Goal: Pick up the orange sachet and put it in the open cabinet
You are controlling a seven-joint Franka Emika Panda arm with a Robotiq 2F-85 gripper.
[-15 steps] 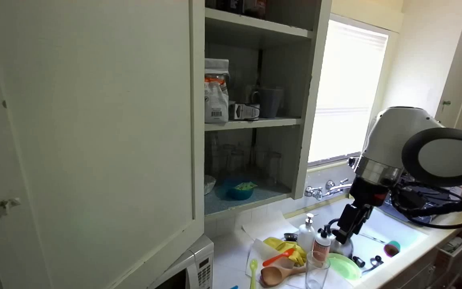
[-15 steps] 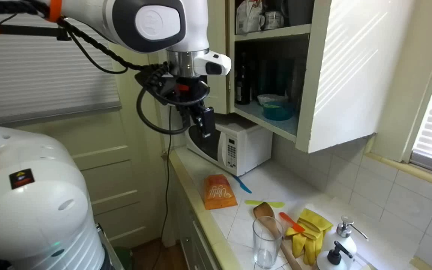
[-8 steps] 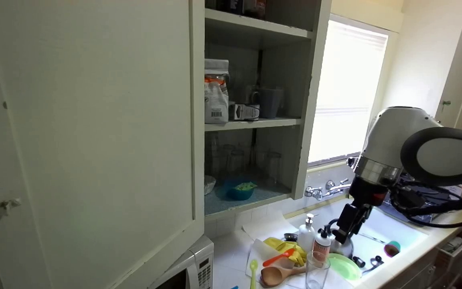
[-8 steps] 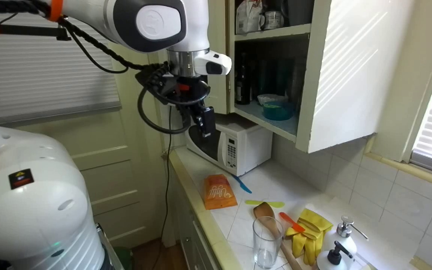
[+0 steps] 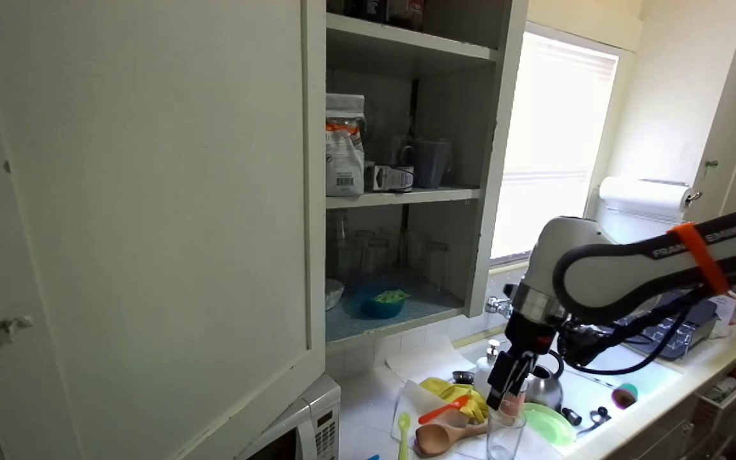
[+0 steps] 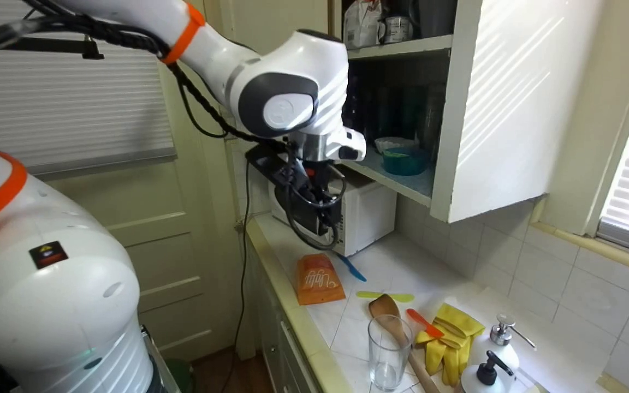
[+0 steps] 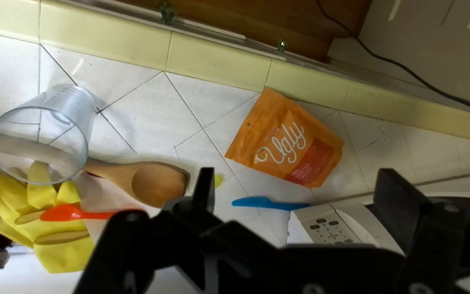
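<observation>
Plainly, the open cabinet (image 5: pixel 409 197) holds a teal bowl (image 5: pixel 381 310), while the gripper (image 7: pixel 296 183) gapes wide

Orange sachet (image 7: pixel 288 141), below & apart from the end effector (image 7: pixel 298 185): "HELLO I'M" in sm. caps, "Ugly" in lg. white script; red panel (image 7: pixel 311 162) part-legible, "…CYCLED", rest blurred. Arm (image 5: pixel 623 275) above end effector: "FRAN" & "EMIKA", orange band (image 5: pixel 700 259) betw. Warning sticker (image 6: pixel 48 254) w/ yellow triangle low on arm, well apart from end effector.

The sachet (image 6: pixel 320 279) lies on the counter (image 6: pixel 402 266) before the microwave (image 6: pixel 370 214), a bowl (image 6: pixel 404 162) in the cabinet (image 6: pixel 503 142)
</observation>
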